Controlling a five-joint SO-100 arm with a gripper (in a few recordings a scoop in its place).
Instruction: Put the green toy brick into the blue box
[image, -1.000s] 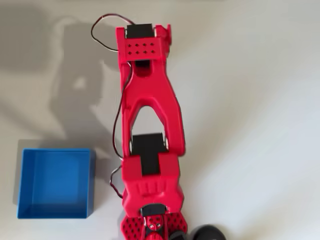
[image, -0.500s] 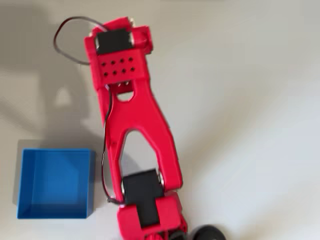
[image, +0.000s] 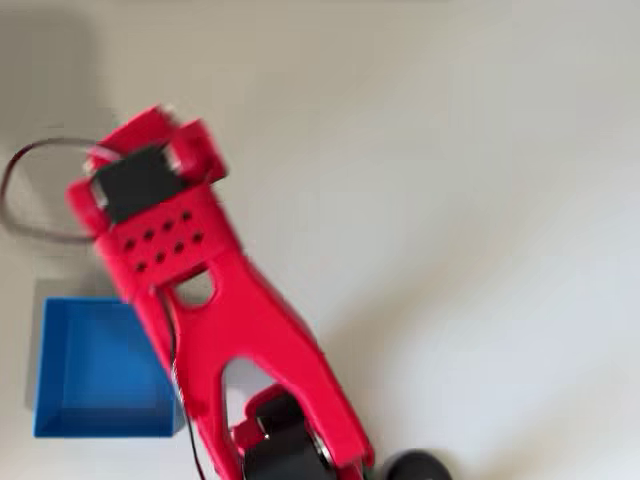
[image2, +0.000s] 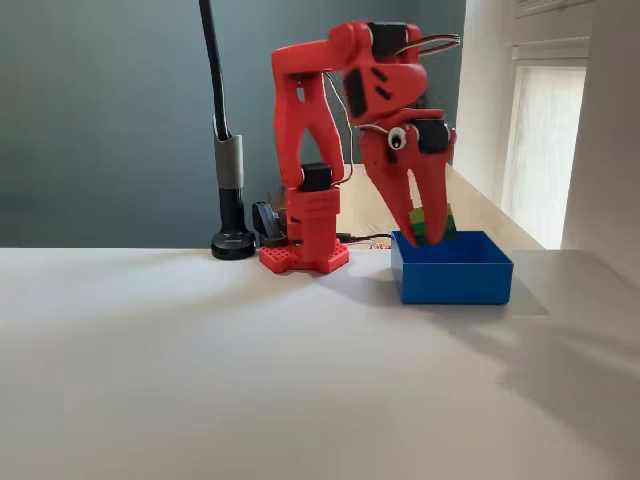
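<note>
In the fixed view my red gripper (image2: 428, 232) points down at the blue box's far left corner, shut on the green toy brick (image2: 432, 226). The brick hangs a little above the box's rim. The blue box (image2: 452, 268) stands on the white table to the right of the arm's base. In the overhead view the blue box (image: 85, 372) sits at the lower left, and my red arm (image: 190, 300) reaches over its upper right corner, hiding the gripper and the brick.
A black lamp post with a round foot (image2: 232, 243) stands left of the red arm base (image2: 304, 258). The same round foot (image: 415, 467) peeks in at the overhead view's bottom edge. White table stretches all around the box.
The arm has swung left in the overhead view, from pointing straight up the picture to leaning over the blue box's upper right corner.
</note>
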